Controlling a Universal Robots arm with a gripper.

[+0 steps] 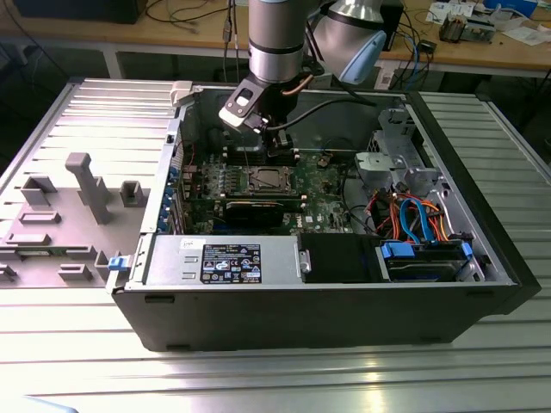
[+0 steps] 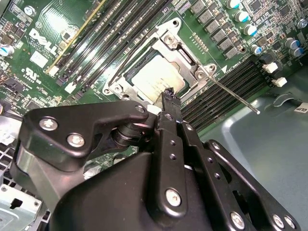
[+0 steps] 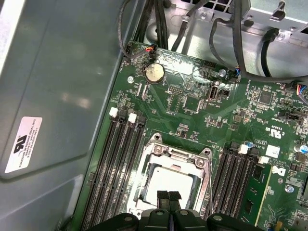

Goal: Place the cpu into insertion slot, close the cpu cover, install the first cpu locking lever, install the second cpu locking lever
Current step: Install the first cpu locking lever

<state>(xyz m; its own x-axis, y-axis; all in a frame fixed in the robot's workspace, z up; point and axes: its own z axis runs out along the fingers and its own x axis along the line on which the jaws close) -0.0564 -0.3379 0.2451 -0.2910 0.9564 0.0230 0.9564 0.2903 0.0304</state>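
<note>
While the gripper hangs just over the cpu, its fingers are pressed together (holding nothing). The cpu cover lies flat around the cpu.

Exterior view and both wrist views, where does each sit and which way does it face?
Exterior view: off the arm, high, looking down into the computer case; arm and gripper show.
First wrist view: on the arm, looking down past the gripper onto the cpu.
Second wrist view: on the arm, slanting over the gripper body.
Shared: all show gripper and cpu.
</note>
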